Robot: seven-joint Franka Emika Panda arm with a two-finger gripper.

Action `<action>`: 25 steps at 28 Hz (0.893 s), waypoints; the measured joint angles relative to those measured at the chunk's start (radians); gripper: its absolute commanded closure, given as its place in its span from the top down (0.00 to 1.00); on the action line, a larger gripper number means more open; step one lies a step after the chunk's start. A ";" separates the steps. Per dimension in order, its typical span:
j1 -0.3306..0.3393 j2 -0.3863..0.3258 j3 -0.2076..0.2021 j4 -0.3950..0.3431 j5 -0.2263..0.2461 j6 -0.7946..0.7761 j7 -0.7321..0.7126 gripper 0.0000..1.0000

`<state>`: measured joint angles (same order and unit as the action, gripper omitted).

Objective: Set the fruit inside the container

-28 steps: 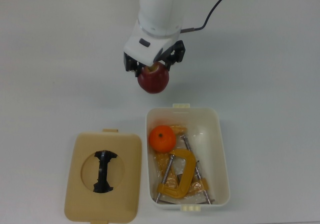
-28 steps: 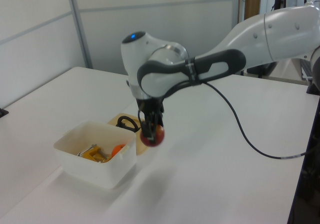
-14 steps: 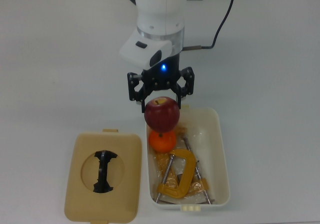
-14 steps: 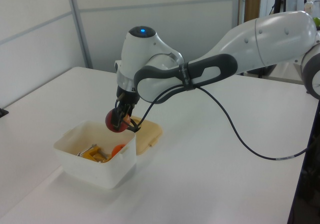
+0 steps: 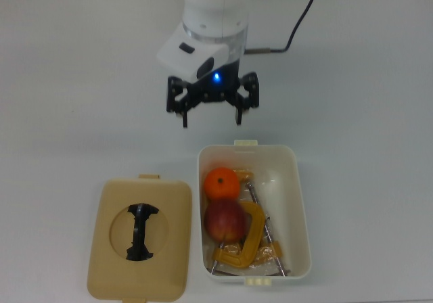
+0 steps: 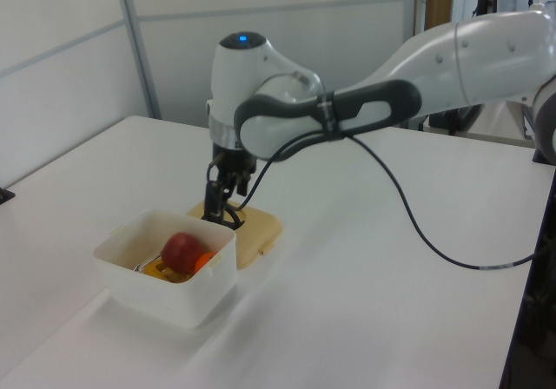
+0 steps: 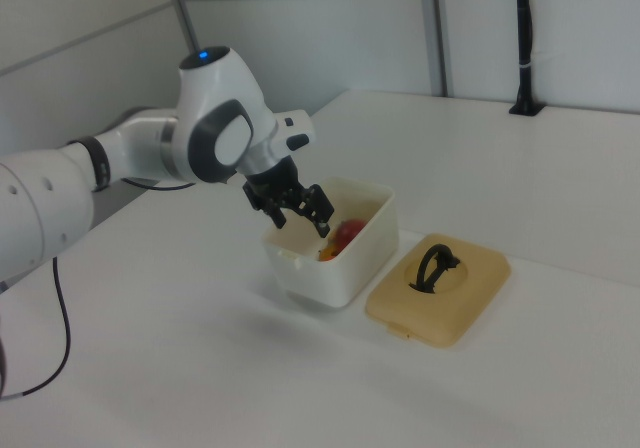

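The white container point(image 5: 302, 208) holds both fruits: the orange mandarin point(image 5: 221, 183) at its far end and the dark red apple point(image 5: 225, 221) just nearer, resting against a yellow C-clamp point(image 5: 249, 243). My gripper point(image 5: 211, 121) hangs open and empty above the table, just beyond the container's far short end. The left view shows the apple point(image 6: 180, 250) and a sliver of mandarin point(image 6: 205, 260) inside the tub point(image 6: 174, 298), with the gripper point(image 6: 222, 214) behind it. In the right view the gripper point(image 7: 301, 224) hangs over the container's point(image 7: 335, 265) near end, and the apple point(image 7: 347, 233) peeks over the rim.
A flat tan lid point(image 5: 139, 239) with a black handle lies on the table at the container's left in the top view. The arm's black cable point(image 5: 301, 19) trails off toward the top right of the top view. Clear wrapping lies under the clamps.
The gripper let go of the apple, which now lies in the container beside the mandarin. The open gripper has drawn back from over the tub toward the top view's upper edge.
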<state>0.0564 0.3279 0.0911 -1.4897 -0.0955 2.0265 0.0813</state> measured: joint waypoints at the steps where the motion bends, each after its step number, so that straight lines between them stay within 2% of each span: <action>1: -0.001 -0.018 -0.001 0.001 0.000 -0.055 -0.009 1.00; 7: -0.007 -0.082 -0.018 0.001 0.000 -0.270 -0.081 1.00; 10: -0.023 -0.091 -0.021 0.000 0.000 -0.321 -0.095 1.00; 18: -0.079 -0.081 -0.023 -0.011 0.000 -0.333 -0.112 1.00; 25: -0.091 -0.067 -0.023 -0.014 0.000 -0.333 -0.118 1.00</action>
<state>-0.0349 0.2609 0.0682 -1.5037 -0.0956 1.6930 -0.0367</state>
